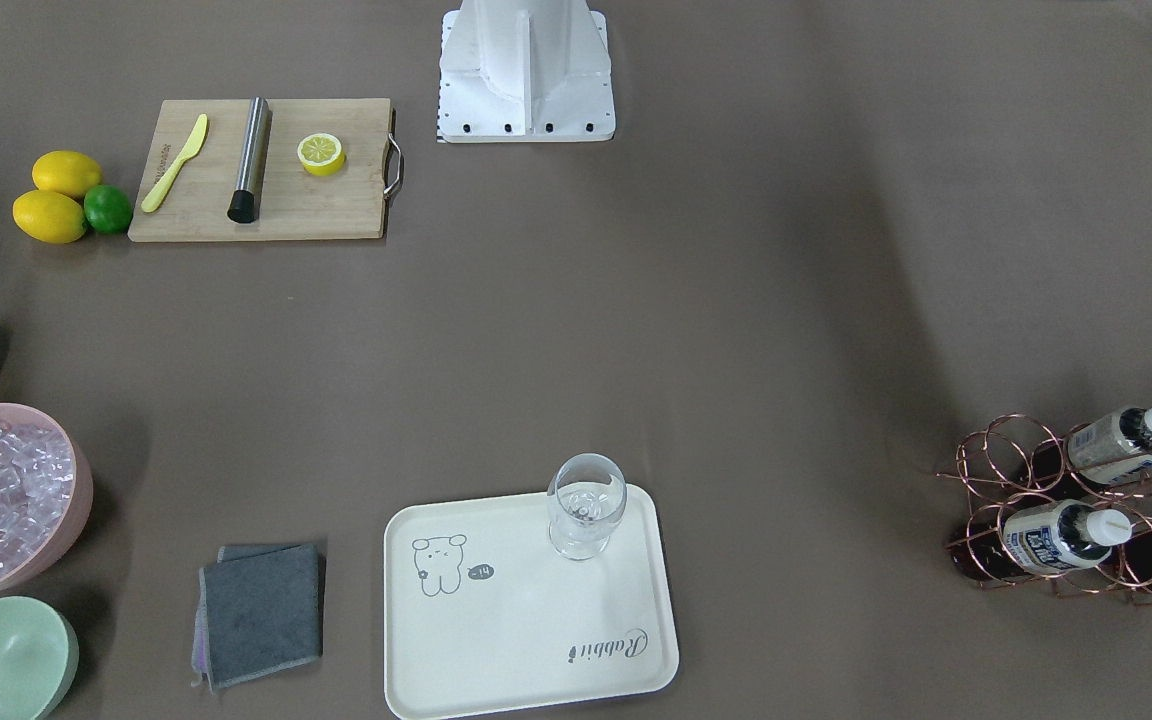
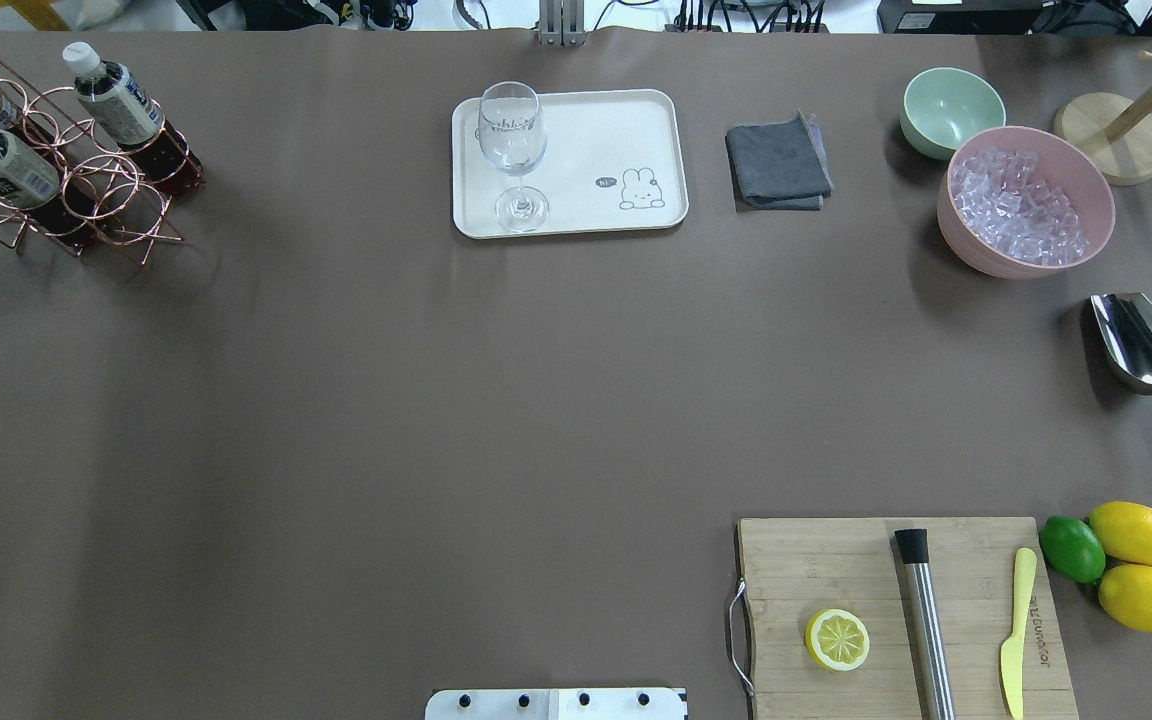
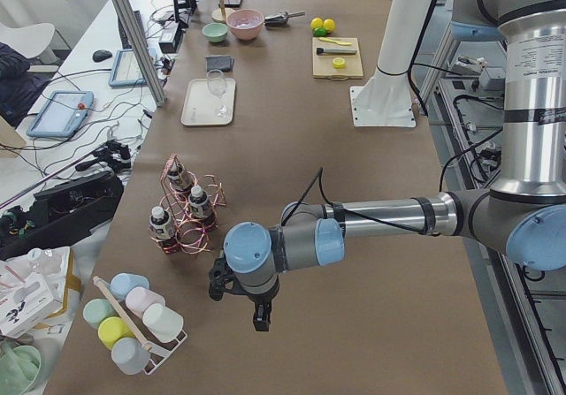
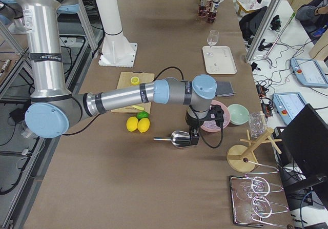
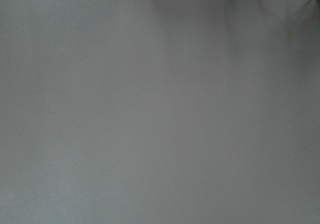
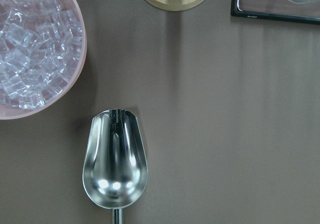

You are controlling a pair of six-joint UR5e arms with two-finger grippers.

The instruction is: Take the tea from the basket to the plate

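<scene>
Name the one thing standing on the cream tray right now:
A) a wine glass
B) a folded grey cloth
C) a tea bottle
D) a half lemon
A: a clear wine glass stands upright near one corner of the cream tray, while the tea bottles all sit in the basket.

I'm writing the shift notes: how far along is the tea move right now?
Nothing done yet: all three small clear bottles of dark tea sit in the rose-gold wire rack, and the cream rectangular tray holds only a clear wine glass. No bottle is in hand; the left pincer hangs near the rack. The whole transfer remains.
</scene>
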